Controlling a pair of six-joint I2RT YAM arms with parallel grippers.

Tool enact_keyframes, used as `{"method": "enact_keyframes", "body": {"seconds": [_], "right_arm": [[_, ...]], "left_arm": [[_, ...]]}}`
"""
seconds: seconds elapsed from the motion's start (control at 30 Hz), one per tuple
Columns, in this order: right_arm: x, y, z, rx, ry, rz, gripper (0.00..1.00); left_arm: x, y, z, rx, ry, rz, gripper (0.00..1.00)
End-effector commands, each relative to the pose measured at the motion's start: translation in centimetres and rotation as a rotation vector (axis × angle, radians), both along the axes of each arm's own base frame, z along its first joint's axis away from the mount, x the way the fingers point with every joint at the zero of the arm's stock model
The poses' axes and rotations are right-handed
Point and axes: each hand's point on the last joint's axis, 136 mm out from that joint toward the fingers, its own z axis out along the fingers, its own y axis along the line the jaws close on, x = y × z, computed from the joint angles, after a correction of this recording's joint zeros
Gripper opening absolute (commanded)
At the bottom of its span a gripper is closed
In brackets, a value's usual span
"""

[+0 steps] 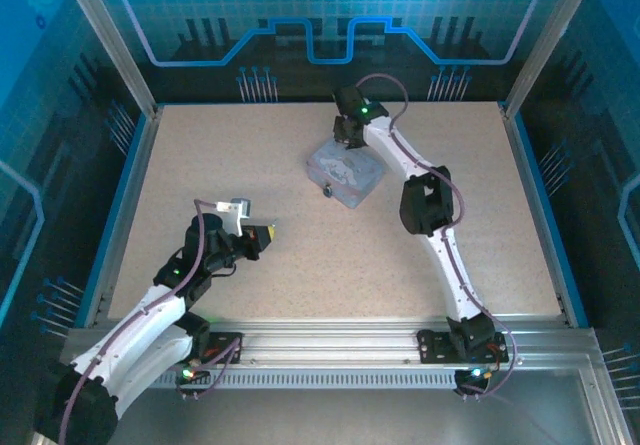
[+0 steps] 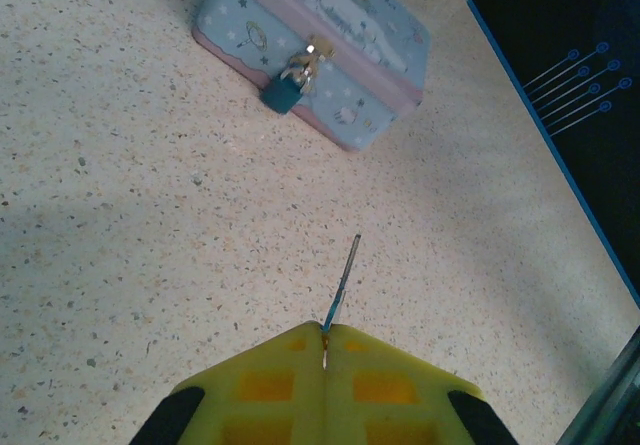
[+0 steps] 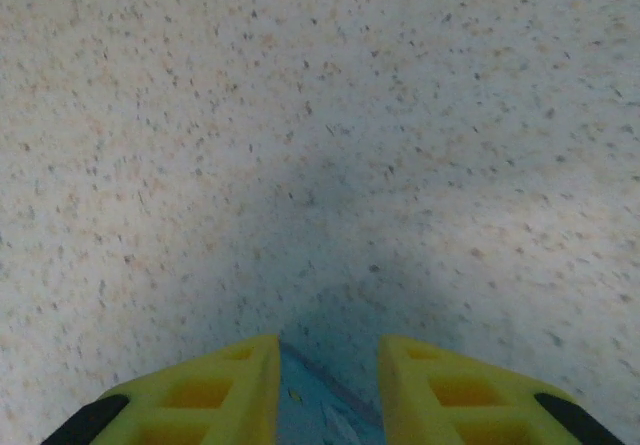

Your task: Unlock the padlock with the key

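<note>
The thin dark key (image 2: 343, 277) sticks out forward from the tips of my left gripper (image 2: 325, 331), whose yellow fingers are shut on its head. That gripper (image 1: 270, 233) hovers over the table left of centre, pointing toward the padlock. The small bluish padlock (image 2: 283, 93) hangs on the hasp at the front of a pale blue cartoon tin (image 2: 330, 40). From above, the padlock (image 1: 327, 189) is a dark speck on the tin's near side. My right gripper (image 1: 347, 137) is at the tin's far edge, and its jaws (image 3: 328, 353) stand apart over a blue corner of the tin (image 3: 315, 415).
The tin (image 1: 345, 172) sits in the middle back of the speckled tabletop (image 1: 250, 155). Blue-edged walls enclose the table on the left, right and back. A metal rail (image 1: 330, 340) with both arm bases runs along the near edge.
</note>
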Motion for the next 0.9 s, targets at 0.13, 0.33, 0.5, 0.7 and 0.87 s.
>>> {"method": "enact_keyframes", "body": {"seconds": [0.13, 0.33, 0.5, 0.7, 0.87], "right_arm": [[-1.8, 4.4, -1.8, 0.168, 0.107, 0.212, 0.32], [-4.4, 7.4, -2.3, 0.154, 0.135, 0.377, 0.31], [-6.7, 9.1, -2.0, 0.159, 0.144, 0.504, 0.28], [-10.2, 11.1, -3.0, 0.138, 0.202, 0.62, 0.26], [-11.3, 11.0, -2.4, 0.075, 0.197, 0.589, 0.3]], "left_arm": [[-0.3, 0.3, 0.1, 0.017, -0.049, -0.001, 0.0], [-0.7, 0.4, 0.1, 0.006, -0.043, 0.0, 0.0], [-1.2, 0.6, 0.3, -0.003, -0.046, 0.005, 0.0], [-1.6, 0.9, -0.1, 0.003, -0.044, 0.016, 0.0], [-1.4, 1.0, -0.2, 0.014, -0.044, 0.018, 0.0]]}}
